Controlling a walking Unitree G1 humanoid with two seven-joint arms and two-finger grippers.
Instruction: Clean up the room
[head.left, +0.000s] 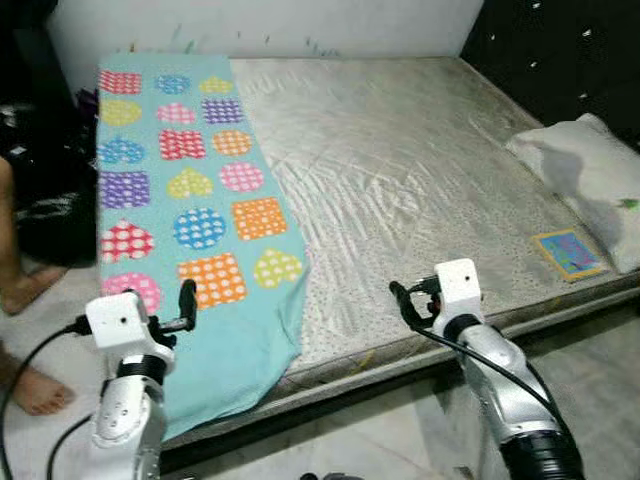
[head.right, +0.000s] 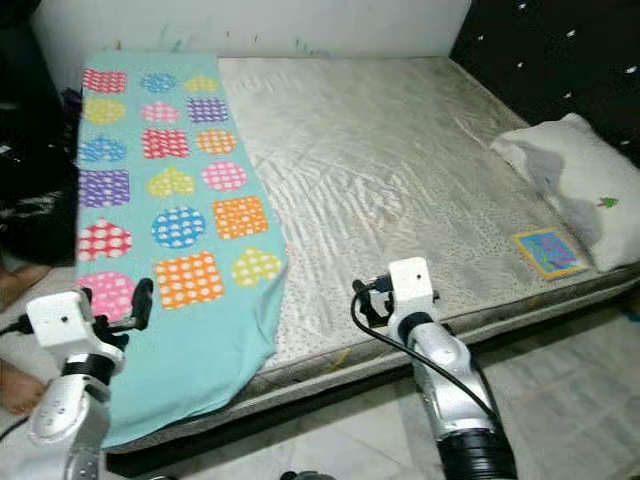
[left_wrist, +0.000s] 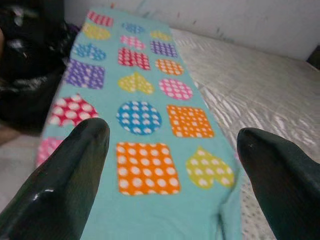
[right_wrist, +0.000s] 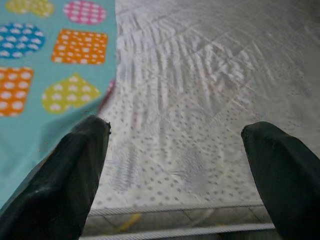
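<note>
Mattress (head.left: 420, 170) lay bare against a white wall (head.left: 300, 25). Its turquoise blanket (head.left: 190, 200) showed polka-dot shapes. Left gripper (left_wrist: 170, 165) and right gripper (right_wrist: 175, 165) hovered spread, empty.

Ahead of the right gripper (head.left: 412, 302), fingers spread: bare mattress (head.left: 420, 170), open to the wall. Far off to its right, a pillow (head.left: 585, 180) and small book (head.left: 568, 251). Ahead of the left gripper (head.left: 186, 305), also spread: flat patterned sheet (head.left: 190, 200). Beside it, a person's bare feet (head.left: 30, 340).
</note>
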